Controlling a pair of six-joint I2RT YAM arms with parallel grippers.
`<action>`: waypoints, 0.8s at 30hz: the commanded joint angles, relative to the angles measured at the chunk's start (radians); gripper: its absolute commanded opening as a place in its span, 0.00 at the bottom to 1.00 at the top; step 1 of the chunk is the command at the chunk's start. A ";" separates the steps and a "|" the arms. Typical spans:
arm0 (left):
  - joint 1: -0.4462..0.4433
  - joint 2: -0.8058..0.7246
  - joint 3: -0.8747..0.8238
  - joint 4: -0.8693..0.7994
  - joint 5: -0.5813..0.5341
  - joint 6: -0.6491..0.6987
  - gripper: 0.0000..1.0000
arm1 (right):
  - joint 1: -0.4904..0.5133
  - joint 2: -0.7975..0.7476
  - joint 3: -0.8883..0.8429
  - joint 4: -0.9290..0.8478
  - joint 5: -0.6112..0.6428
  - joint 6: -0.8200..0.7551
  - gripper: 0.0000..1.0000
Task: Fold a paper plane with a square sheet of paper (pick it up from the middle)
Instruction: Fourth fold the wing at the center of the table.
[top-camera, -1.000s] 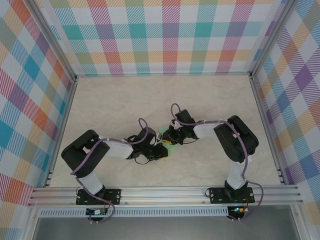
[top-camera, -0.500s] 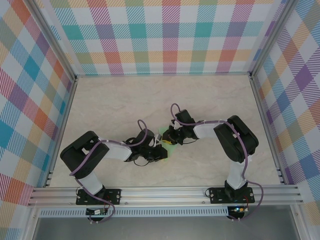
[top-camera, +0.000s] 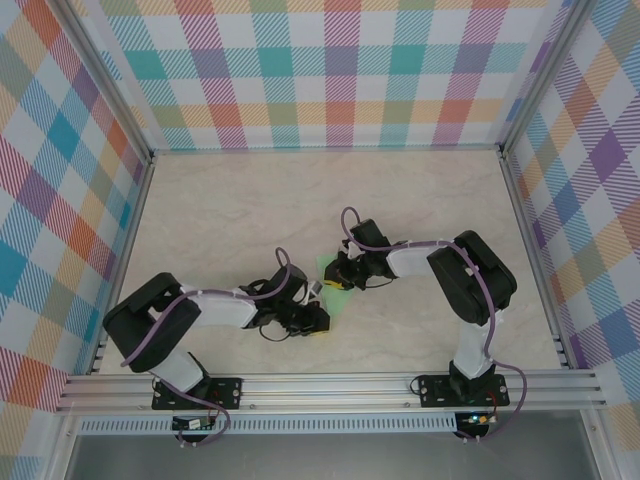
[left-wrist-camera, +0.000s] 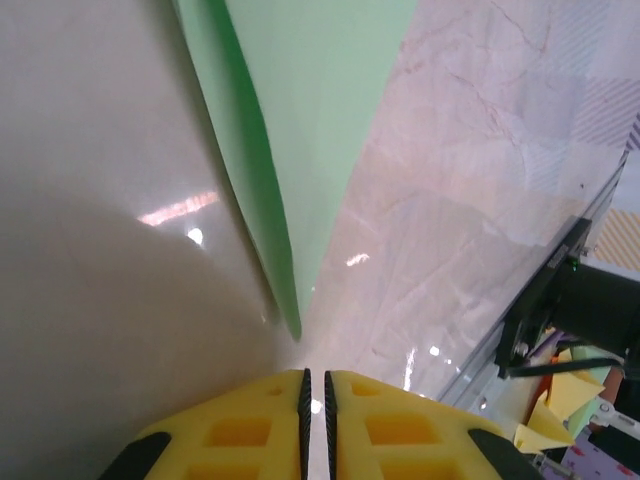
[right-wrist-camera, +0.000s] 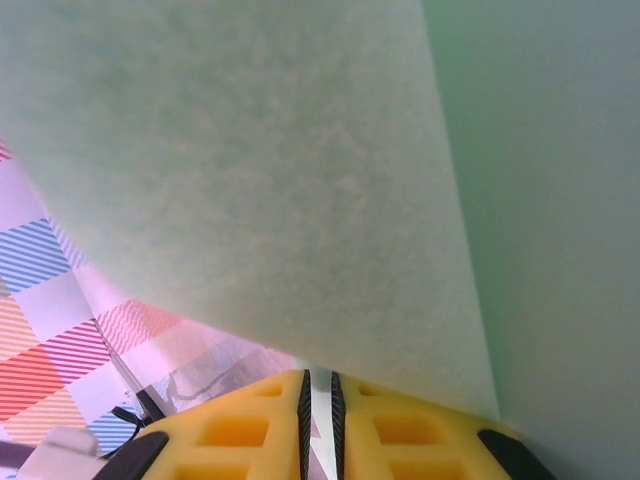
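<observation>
Pale mint-green paper, folded into a slim pointed dart, lies near the middle of the beige marbled table, between the two arms. The right tool is at one end of it, its yellow fingers slightly open. The left tool is slightly open and empty, low over the table, its fingertips just short of the paper's sharp tip.

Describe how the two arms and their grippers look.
The left arm and right arm match: black rounded joints, white link covers, a purple cable looping along each. The left gripper and right gripper have yellow fingers with rectangular cut-outs and black inner pads.
</observation>
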 joint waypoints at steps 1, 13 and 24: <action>-0.008 -0.143 -0.030 -0.092 -0.057 0.009 0.14 | 0.011 0.054 -0.054 -0.065 0.041 0.018 0.17; 0.102 -0.452 -0.072 -0.247 -0.252 -0.077 0.15 | 0.053 -0.007 -0.122 -0.018 0.120 0.139 0.17; 0.101 -0.345 -0.053 -0.041 -0.166 -0.115 0.16 | 0.112 -0.060 -0.152 0.000 0.168 0.246 0.17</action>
